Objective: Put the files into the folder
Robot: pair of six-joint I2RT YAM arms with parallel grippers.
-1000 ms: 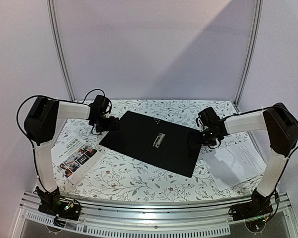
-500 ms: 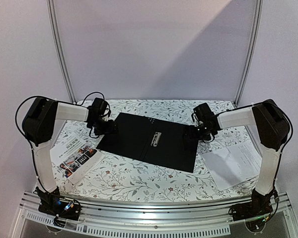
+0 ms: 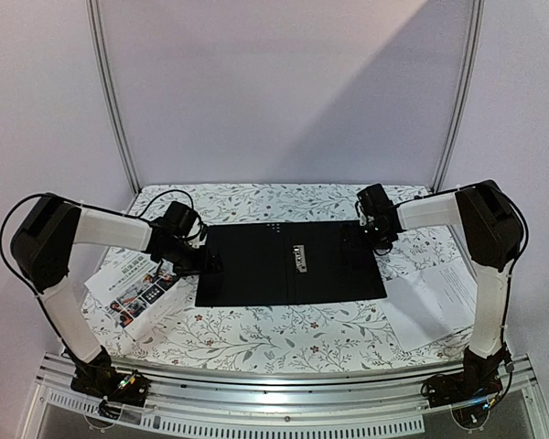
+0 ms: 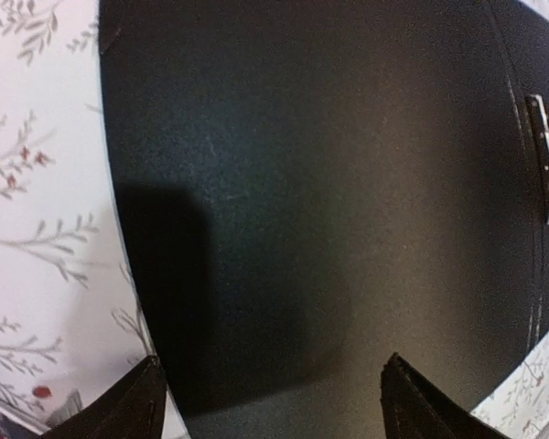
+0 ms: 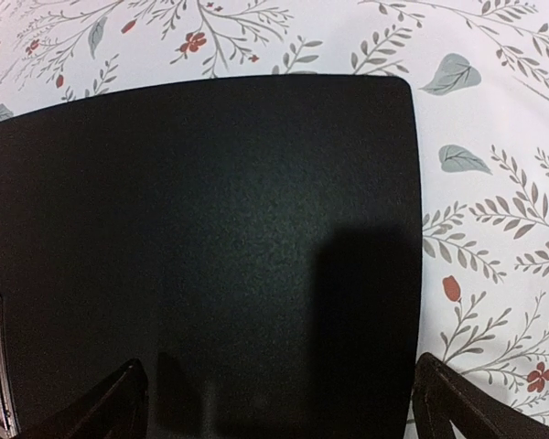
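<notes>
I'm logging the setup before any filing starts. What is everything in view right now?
folder: one, black inside, lying open in the middle of the table
metal clip: one, silver, along the folder's central fold
leaflet: one, white with colour photos, left of the folder
white sheets: at least two, white, overlapping, right of the folder
tablecloth: one, white with floral print, under everything
left gripper: one, black, open, over the folder's left half
right gripper: one, black, open, over the folder's right half
</notes>
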